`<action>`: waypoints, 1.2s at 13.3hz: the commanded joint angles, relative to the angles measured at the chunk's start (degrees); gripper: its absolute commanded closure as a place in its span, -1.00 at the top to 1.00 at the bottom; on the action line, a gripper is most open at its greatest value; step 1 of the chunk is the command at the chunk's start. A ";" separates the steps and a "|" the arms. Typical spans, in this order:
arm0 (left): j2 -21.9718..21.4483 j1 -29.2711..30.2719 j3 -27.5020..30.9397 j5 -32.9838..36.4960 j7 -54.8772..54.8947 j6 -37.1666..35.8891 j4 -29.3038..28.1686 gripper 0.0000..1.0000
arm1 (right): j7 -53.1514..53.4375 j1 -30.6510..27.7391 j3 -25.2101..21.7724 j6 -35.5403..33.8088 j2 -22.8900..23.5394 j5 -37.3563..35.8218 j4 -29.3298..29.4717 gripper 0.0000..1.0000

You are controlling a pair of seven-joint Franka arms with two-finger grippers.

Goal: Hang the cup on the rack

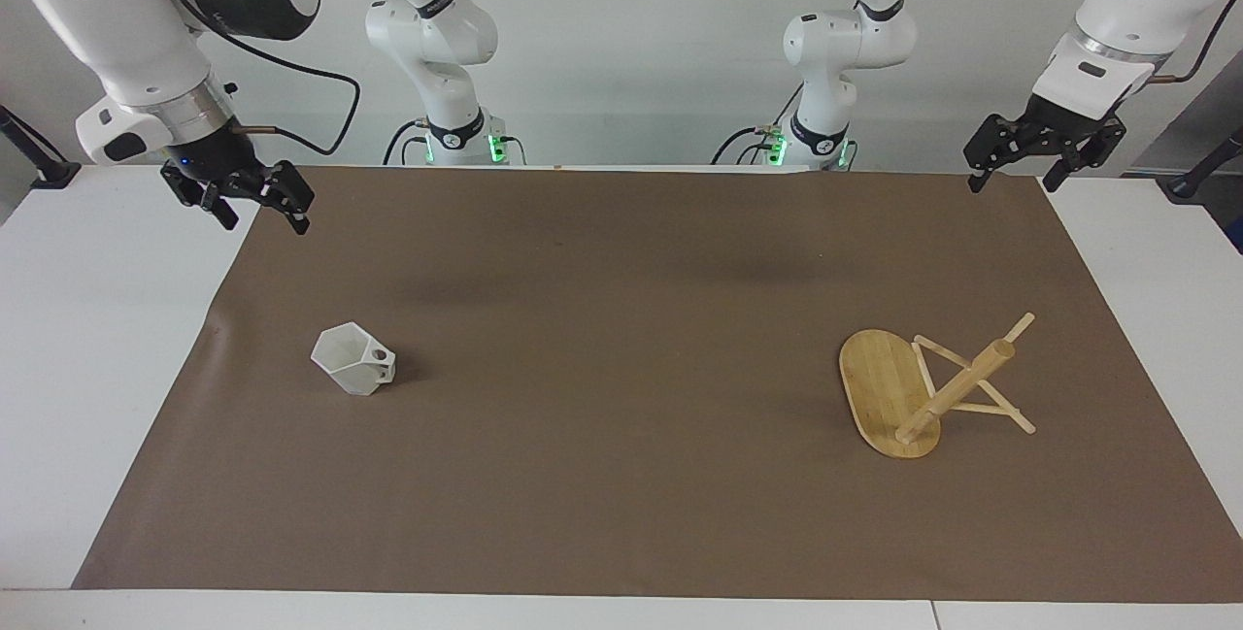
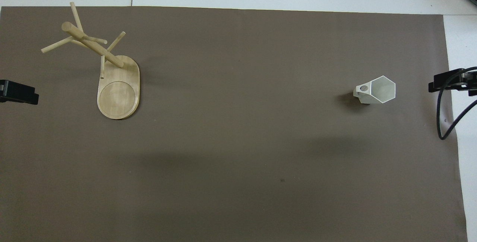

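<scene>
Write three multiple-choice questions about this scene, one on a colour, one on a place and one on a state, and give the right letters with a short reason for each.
1. What colour is the rack?
A. light wood
B. black
C. white

2. Where is the cup?
A. on a peg of the rack
B. on the brown mat, toward the right arm's end
C. on the white table, off the mat

3. How are the left hand and the right hand?
A. the right is shut on the cup
B. the left is shut on the rack
C. both are open and empty, raised over the mat's left and right sides

Answers:
1 A: base, post and pegs are pale bamboo.
2 B: it stands upright on the mat, apart from the rack.
3 C: the fingers are spread and nothing is between them.
</scene>
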 commanded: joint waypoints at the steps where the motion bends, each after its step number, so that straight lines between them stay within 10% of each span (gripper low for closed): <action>1: -1.67 0.31 -0.03 -0.04 2.11 0.42 -1.91 1.00 | -0.31 -0.05 0.20 -0.19 -1.41 0.53 -1.55 1.00; 16: -1.67 0.32 -0.03 -0.04 2.12 0.86 -1.91 1.00 | -3.73 1.36 0.20 10.17 -0.36 -0.43 -4.10 1.00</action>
